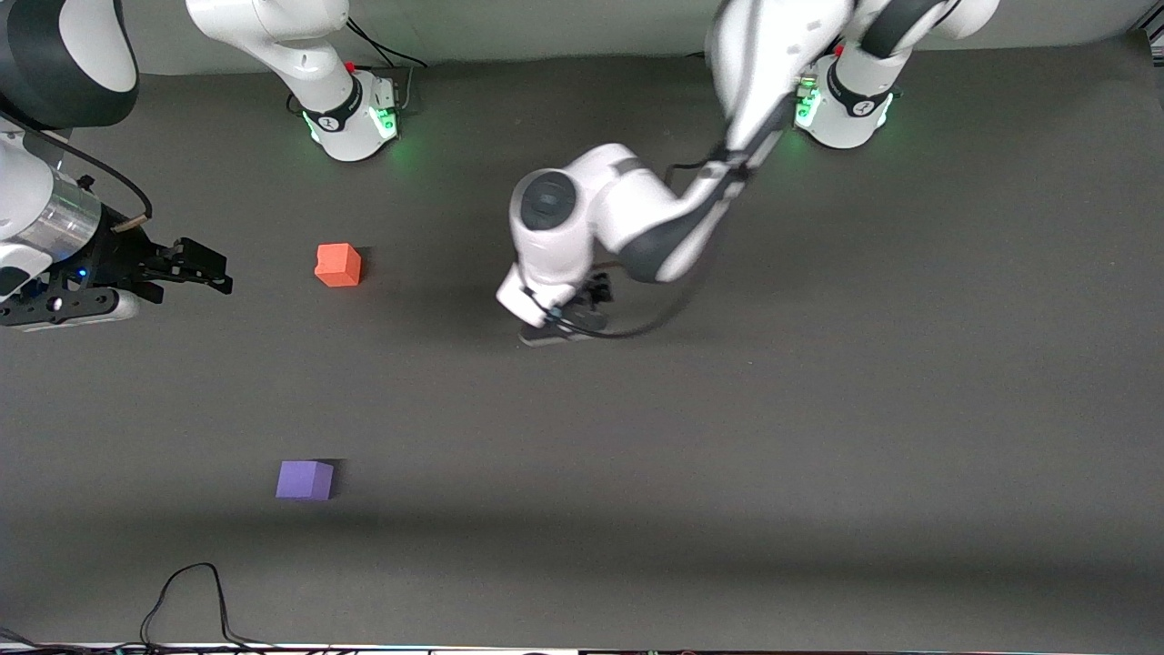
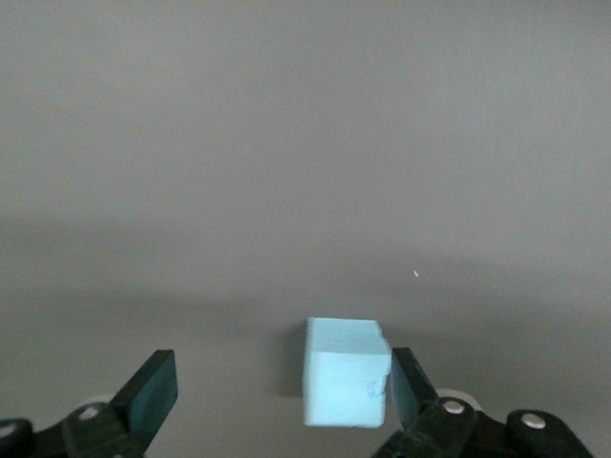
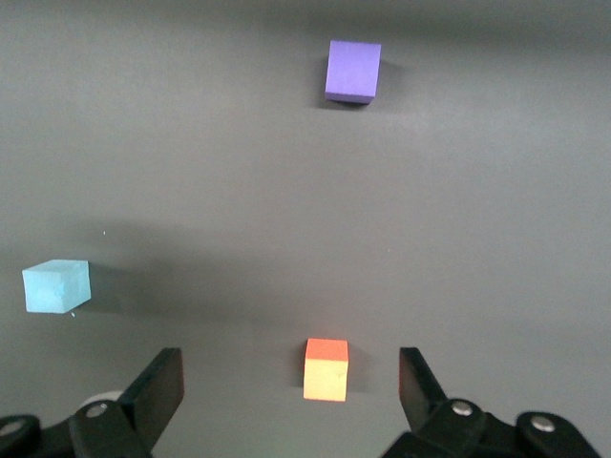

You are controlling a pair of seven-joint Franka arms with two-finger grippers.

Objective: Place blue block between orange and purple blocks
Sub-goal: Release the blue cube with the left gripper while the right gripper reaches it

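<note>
The light blue block (image 2: 346,372) rests on the table well below the open fingers of my left gripper (image 2: 284,391). In the front view my left gripper (image 1: 577,318) is well up over the table's middle and its hand hides the block. The orange block (image 1: 338,265) lies toward the right arm's end. The purple block (image 1: 306,479) lies nearer the front camera than the orange one. My right gripper (image 1: 211,270) is open and empty, up over the table's right arm's end beside the orange block. The right wrist view shows its open gripper (image 3: 291,386) and the orange (image 3: 326,370), purple (image 3: 353,70) and blue (image 3: 56,285) blocks.
A dark mat (image 1: 818,409) covers the table. A black cable (image 1: 195,600) loops at the table edge nearest the front camera. The two arm bases (image 1: 355,118) stand along the edge farthest from it.
</note>
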